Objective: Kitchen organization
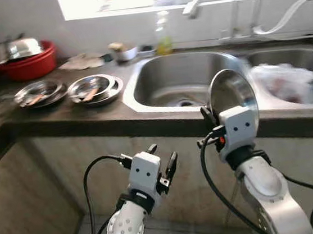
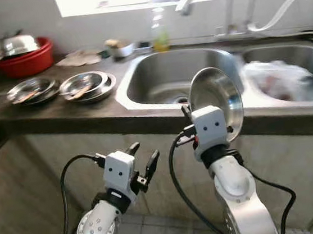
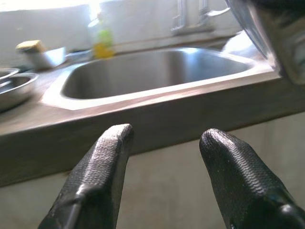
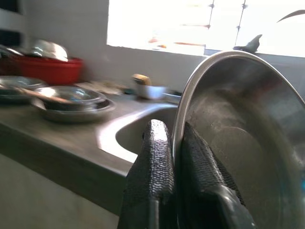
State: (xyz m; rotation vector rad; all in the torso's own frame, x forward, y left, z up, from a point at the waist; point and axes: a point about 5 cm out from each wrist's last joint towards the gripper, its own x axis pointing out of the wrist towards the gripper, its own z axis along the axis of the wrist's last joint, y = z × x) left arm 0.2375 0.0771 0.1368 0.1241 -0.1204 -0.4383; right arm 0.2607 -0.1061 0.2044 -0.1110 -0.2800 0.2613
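My right gripper (image 1: 208, 115) is shut on the rim of a round steel plate (image 1: 232, 92), held upright on edge in front of the counter, beside the left sink basin (image 1: 183, 80). In the right wrist view the plate (image 4: 248, 129) stands between the two black fingers (image 4: 157, 157). My left gripper (image 1: 162, 158) is open and empty, low in front of the counter's front face. Its fingers (image 3: 102, 167) are spread wide in the left wrist view. Two stacks of steel plates with utensils (image 1: 95, 89) (image 1: 39, 93) lie on the dark counter to the left.
A red basin (image 1: 31, 63) holding a steel bowl sits at the back left. A dish-soap bottle (image 1: 163, 37) and a small bowl with a sponge (image 1: 122, 50) stand behind the sink. The right basin holds a plastic bag (image 1: 285, 80). A faucet (image 1: 192, 5) hangs above.
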